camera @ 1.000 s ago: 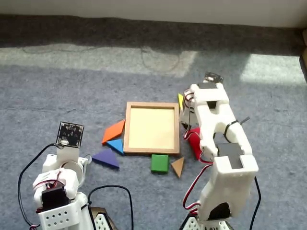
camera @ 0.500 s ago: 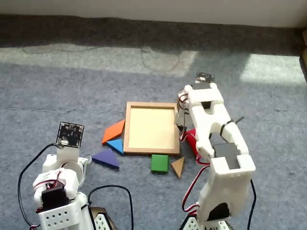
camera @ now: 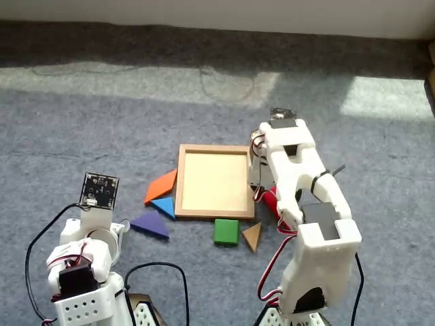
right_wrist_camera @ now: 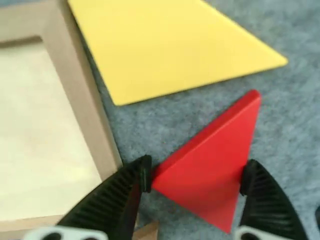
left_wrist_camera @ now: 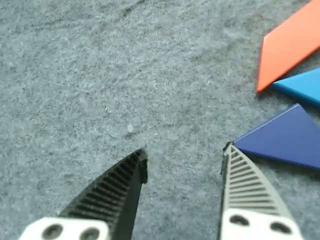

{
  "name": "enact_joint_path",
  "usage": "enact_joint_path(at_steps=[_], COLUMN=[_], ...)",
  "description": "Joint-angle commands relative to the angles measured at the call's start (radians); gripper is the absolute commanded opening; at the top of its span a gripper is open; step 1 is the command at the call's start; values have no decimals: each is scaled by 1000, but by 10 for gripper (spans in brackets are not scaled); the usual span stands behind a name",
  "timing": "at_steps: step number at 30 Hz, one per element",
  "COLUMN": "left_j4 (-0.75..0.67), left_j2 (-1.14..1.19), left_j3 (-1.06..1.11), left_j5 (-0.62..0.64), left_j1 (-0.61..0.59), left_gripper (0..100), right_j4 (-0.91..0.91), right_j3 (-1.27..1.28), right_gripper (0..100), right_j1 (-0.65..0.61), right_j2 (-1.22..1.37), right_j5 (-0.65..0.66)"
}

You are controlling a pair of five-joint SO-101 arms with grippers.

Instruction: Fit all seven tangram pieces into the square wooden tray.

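Observation:
The square wooden tray (camera: 215, 147) lies mid-table with nothing in it. Left of it are an orange piece (camera: 161, 185), a light blue triangle (camera: 164, 206) and a dark blue triangle (camera: 151, 223). A green square (camera: 225, 231) and a tan triangle (camera: 253, 236) sit in front of it. My right gripper (right_wrist_camera: 196, 175) is open, its fingers on either side of the red triangle (right_wrist_camera: 210, 170) beside the tray's right rim (right_wrist_camera: 82, 100), with the yellow triangle (right_wrist_camera: 170, 45) just beyond. My left gripper (left_wrist_camera: 185, 152) is open over bare carpet, one fingertip near the dark blue triangle (left_wrist_camera: 285, 137).
Everything rests on grey carpet. The right arm (camera: 299, 176) stands over the tray's right edge and covers part of the red triangle (camera: 270, 198). The left arm (camera: 88, 251) sits at the near left. Open carpet lies beyond the tray.
The right arm has shifted left toward the tray's right edge and now covers the yellow piece in the high view. The left arm has stayed still.

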Motion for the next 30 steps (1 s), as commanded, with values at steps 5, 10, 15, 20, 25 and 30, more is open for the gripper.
enact_joint_path(at_steps=[5, 10, 15, 20, 25, 30], left_j4=[-8, -8, -8, -8, -8, -8], left_j2=[-35, -35, -35, -35, -35, -35], left_j3=[-4, -4, -4, -4, -4, -4], left_j5=[-2, -2, -2, 0, -2, -2], left_j1=[-15, -15, -15, -15, -15, -15], left_gripper=[249, 249, 250, 250, 250, 249], right_j4=[21, 51, 62, 50, 38, 36], right_j3=[-7, -8, -15, -5, 65, 67], right_gripper=[286, 317, 409, 407, 334, 271], right_j1=[-12, -12, -12, -44, -102, -87], right_j2=[-8, -10, -12, -10, -10, -8], right_j5=[40, 103, 101, 106, 183, 187])
